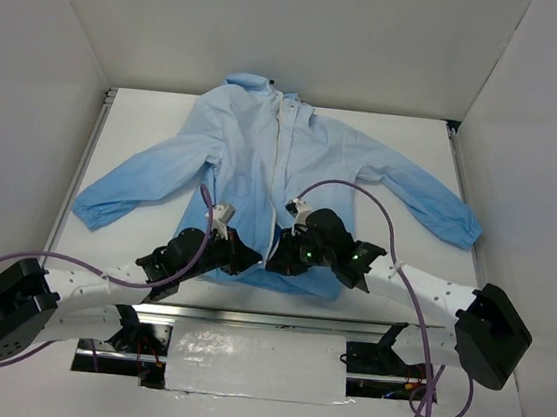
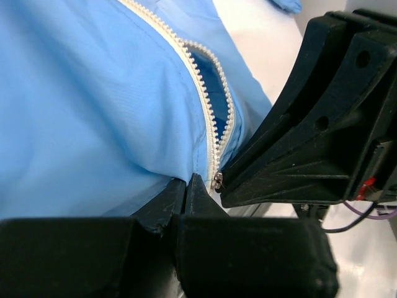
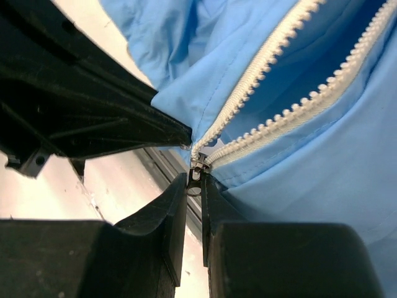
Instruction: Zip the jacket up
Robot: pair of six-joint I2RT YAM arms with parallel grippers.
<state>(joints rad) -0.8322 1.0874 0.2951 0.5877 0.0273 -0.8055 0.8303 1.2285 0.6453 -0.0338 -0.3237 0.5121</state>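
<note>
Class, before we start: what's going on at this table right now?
Two robot arms work on a light-blue jacket lying flat. The left gripper pinches the hem beside the zipper's bottom end; the right gripper is shut on the slider's pull tab. The slider sits at the bottom, teeth above it apart, so zipping has barely begun.

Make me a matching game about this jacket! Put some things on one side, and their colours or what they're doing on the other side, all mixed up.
Things:
1. jacket
2. zipper teeth
3. cable
4. right gripper

Matches:
A. purple
B. shut on the zipper pull
C. light blue
D. white

Right pairs: 1-C, 2-D, 3-A, 4-B.
</note>
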